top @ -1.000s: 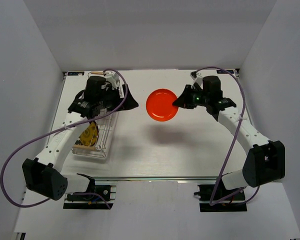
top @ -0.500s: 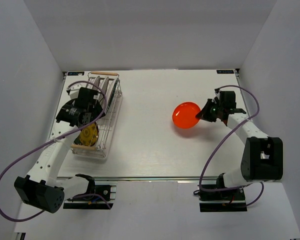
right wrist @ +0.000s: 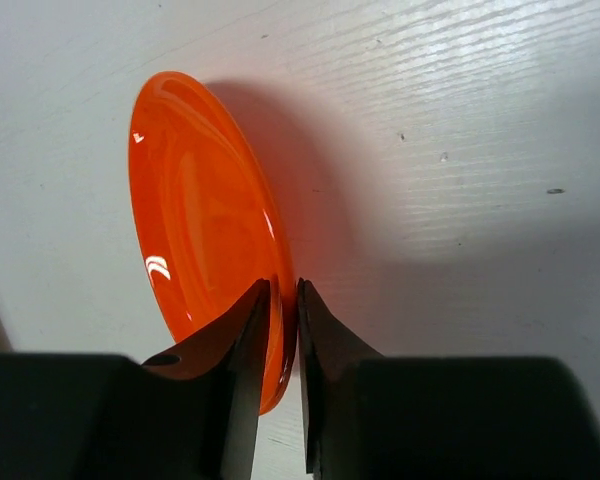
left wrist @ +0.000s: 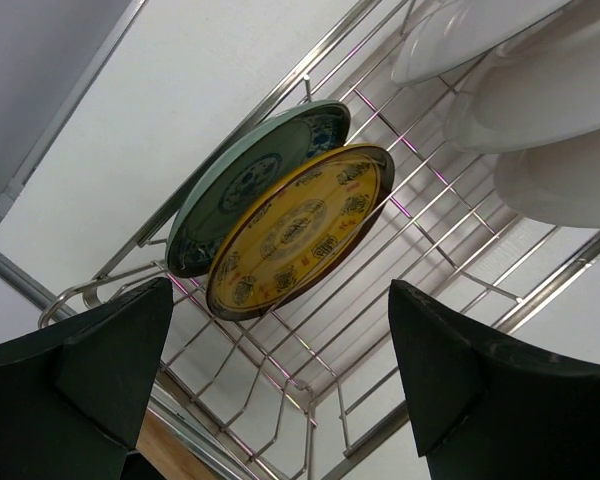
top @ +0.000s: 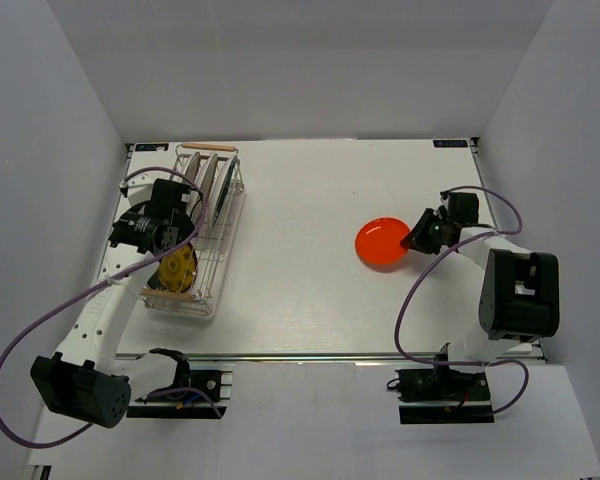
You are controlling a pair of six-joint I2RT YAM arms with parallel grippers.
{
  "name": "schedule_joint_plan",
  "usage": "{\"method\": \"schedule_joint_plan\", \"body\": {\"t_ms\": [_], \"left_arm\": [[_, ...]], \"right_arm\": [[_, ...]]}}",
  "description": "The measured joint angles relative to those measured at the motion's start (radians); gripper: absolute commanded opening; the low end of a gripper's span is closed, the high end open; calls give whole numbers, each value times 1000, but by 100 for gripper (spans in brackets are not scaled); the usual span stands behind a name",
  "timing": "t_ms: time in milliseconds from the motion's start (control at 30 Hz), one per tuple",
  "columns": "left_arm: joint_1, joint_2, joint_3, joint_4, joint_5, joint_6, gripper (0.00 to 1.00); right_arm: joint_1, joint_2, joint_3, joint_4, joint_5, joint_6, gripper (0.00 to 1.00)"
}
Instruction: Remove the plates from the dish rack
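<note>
Ideally the right fingers, starting to open at the rim of the orange-red plate, leave it flat on the surface, well apart from the dish rack. The left fingers hang spread above the rack, with the yellow plate below and between them.

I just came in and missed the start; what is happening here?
The right gripper is starting to open at the rim of the orange plate, releasing it onto the table. The left gripper hangs open at the dish rack, facing the yellow plate and the blue-green plate standing inside. White plates stand there too.
</note>
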Motion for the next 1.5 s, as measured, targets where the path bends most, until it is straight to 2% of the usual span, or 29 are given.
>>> {"method": "schedule_joint_plan", "body": {"t_ms": [33, 100, 133, 333, 400, 433, 533, 833, 1133, 1500], "left_arm": [[3, 0, -8, 2, 0, 2, 98], [9, 2, -27, 7, 0, 5, 98], [14, 3, -35, 7, 1, 6, 98], [35, 8, -77, 35, 13, 24, 98], [43, 10, -95, 47, 19, 33, 98], [47, 12, -102, 50, 22, 38, 98], [58, 18, -134, 74, 31, 59, 95], [79, 17, -182, 147, 77, 138, 75], [88, 18, -208, 154, 76, 151, 67], [93, 23, -208, 127, 37, 164, 39]], "right_arm": [[-5, 0, -3, 3, 3, 0, 25], [-10, 3, -7, 3, 9, 0, 36], [-14, 7, -8, 2, 12, 0, 48], [-38, 16, -9, -6, 34, -3, 68], [-44, 12, -9, -12, 41, -4, 79], [-47, 7, -9, -18, 45, -4, 89], [-50, -22, -9, -43, 58, -8, 89], [-51, -146, -8, -64, 91, -11, 89], [-53, -151, 5, -116, 95, -13, 89], [-54, -163, 8, -135, 94, -14, 89]]}}
